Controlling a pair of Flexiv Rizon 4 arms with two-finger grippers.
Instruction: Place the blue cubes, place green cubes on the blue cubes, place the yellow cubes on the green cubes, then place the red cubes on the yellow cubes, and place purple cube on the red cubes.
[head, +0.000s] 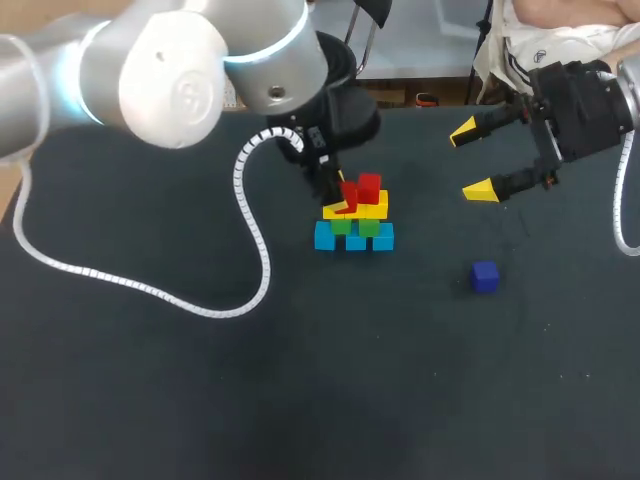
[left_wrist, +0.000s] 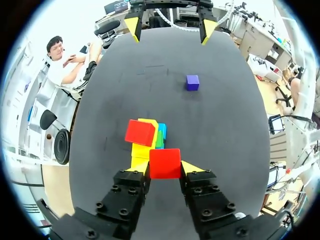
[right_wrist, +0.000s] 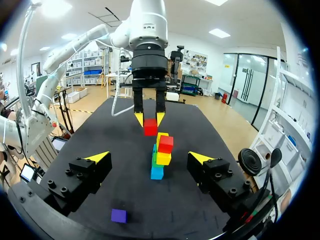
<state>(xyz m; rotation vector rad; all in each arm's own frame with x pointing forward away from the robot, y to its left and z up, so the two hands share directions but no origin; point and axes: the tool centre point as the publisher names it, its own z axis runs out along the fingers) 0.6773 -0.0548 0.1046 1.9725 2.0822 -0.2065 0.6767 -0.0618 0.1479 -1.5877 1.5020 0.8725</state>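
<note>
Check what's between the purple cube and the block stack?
Nothing; only bare table separates the purple cube and the block stack, clearest in the head view.

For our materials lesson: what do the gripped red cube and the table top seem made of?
Gripped red cube: probably plastic or painted wood; even colour, crisp edges, little shine. Table top: dark matte mat, perhaps rubber or felt; no reflections.

three blue cubes (head: 324, 237), two green cubes (head: 369, 228), three yellow cubes (head: 376, 207), two red cubes (head: 369, 186), one purple cube (head: 485, 276).
</note>
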